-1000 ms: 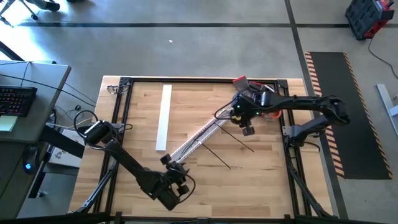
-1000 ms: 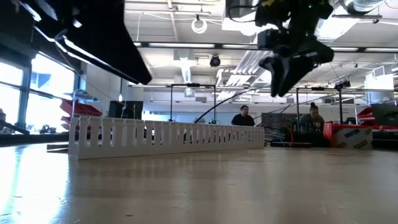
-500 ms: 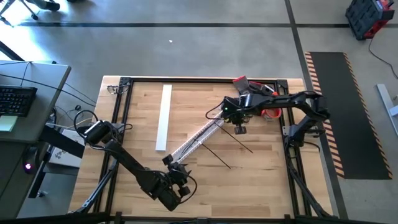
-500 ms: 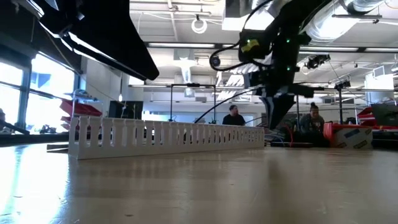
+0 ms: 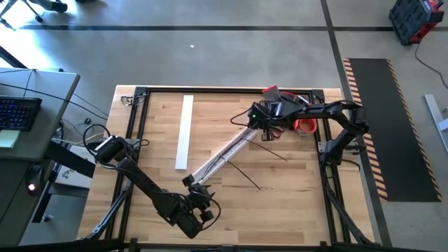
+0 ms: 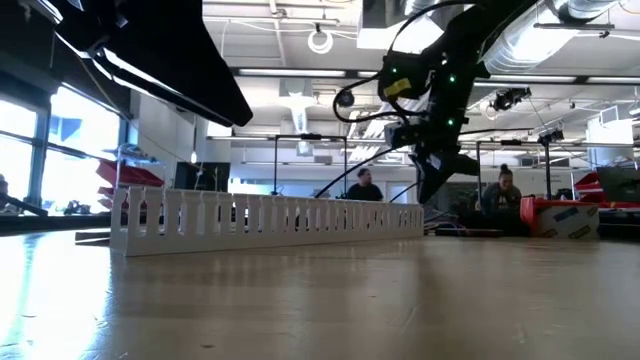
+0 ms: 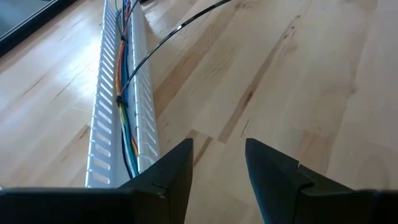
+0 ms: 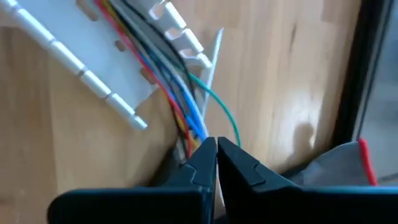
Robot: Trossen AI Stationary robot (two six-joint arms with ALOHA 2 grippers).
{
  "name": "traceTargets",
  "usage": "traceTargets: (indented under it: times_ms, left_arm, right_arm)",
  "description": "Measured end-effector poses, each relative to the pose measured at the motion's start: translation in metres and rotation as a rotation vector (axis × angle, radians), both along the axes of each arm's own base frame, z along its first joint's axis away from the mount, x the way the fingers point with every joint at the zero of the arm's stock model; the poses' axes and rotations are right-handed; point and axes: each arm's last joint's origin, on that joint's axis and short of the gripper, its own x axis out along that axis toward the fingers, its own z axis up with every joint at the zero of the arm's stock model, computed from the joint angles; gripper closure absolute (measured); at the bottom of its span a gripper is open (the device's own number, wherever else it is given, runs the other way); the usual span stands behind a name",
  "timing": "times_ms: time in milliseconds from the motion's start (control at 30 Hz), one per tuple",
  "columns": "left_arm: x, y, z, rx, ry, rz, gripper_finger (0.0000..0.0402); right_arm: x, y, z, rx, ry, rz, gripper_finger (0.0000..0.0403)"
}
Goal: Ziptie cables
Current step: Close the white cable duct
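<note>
The cables [image 8: 177,99], coloured and grey wires, lie along the white slotted channel [image 5: 224,154] and spill out of its far end. My right gripper [image 8: 216,149] is shut, pointing steeply down, with its tips at those loose wire ends [image 5: 262,130]. One black ziptie [image 7: 174,31] runs from the cables [image 7: 124,118] in the channel out over the table. Another ziptie [image 5: 269,151] does the same. My left gripper [image 7: 219,162] stands open at the channel's near end, with nothing between its fingers. My right gripper has its shut fingertips [image 8: 202,155] right where the cables' free ends [image 8: 194,134] run out of the channel. The wires pass beside and beneath one fingertip. Whether the fingers touch them or have any between them cannot be told.
A flat white strip [image 5: 184,131] lies on the table's left half. Red items [image 5: 269,91] and a red roll [image 5: 305,127] sit at the far right, behind my right arm. A black frame [image 5: 140,126] borders the table. People sit in the room beyond the table [image 6: 500,195].
My right gripper has come down and moved toward the table's far side, onto the channel's far end. It has tipped more steeply downward and has shut. The channel, cables and zipties lie as before.
</note>
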Motion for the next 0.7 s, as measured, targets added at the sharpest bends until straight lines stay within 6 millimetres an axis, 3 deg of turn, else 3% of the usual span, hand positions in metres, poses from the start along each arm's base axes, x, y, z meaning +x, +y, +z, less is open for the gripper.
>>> traceTargets:
  times_ms: [200,400,467,600,700]
  left_arm:
    - [-0.003,0.004,-0.006,-0.018,-0.005,0.039,0.0271]
    - [-0.015,0.022,-0.034,-0.031,0.015,0.109,0.0271]
    - [-0.017,0.027,-0.041,-0.041,0.008,0.134,0.0271]
    - [-0.019,0.032,-0.046,-0.056,0.007,0.151,0.0278]
    - [-0.023,0.027,-0.046,-0.067,0.017,0.132,0.0307]
  right_arm:
    - [0.009,0.014,0.031,0.000,-0.225,0.096,0.0403]
    - [0.017,0.036,0.054,0.463,-0.544,0.391,0.0403]
    - [0.023,0.044,0.058,0.547,-0.604,0.437,0.0403]
    - [0.032,0.070,0.062,0.564,-0.649,0.480,0.0403]
    - [0.037,0.099,0.064,0.545,-0.650,0.515,0.0403]
